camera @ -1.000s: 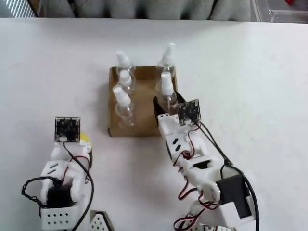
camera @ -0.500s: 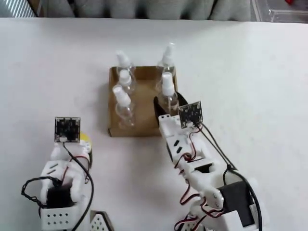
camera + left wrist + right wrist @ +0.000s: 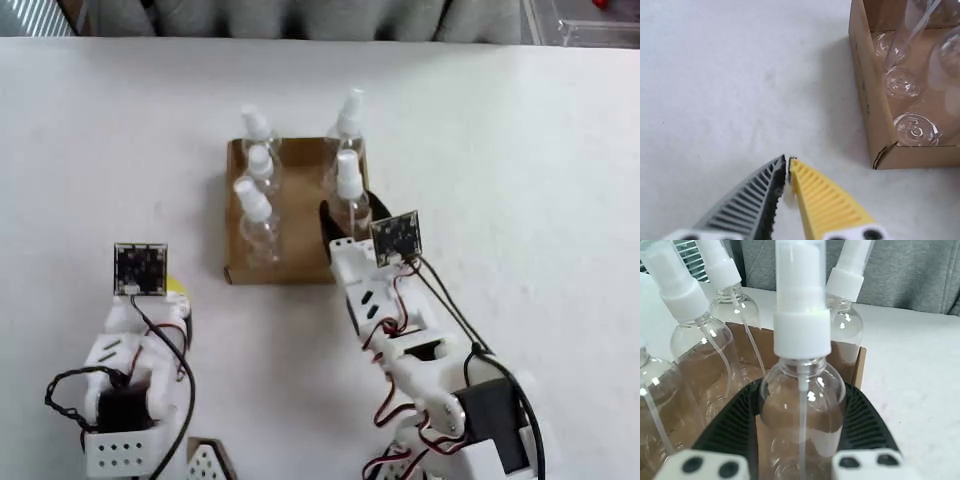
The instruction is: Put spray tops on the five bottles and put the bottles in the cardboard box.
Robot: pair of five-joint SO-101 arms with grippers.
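Right claw [image 3: 802, 390] grips spray bottle [image 3: 802, 360] | left claw [image 3: 787, 167] pinched together, empty | we risk snagging on retreat, tipping it onto bottles [image 3: 695, 340] beyond claw

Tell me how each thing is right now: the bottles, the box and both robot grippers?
Cardboard box: open on top, five bottles inside.
Near right bottle: upright in the box, spray top on, gripped.
Other four bottles: upright in the box, spray tops on, nothing holding them.
Right gripper: fingers shut on that near bottle.
Left gripper: fingers shut, holding nothing.
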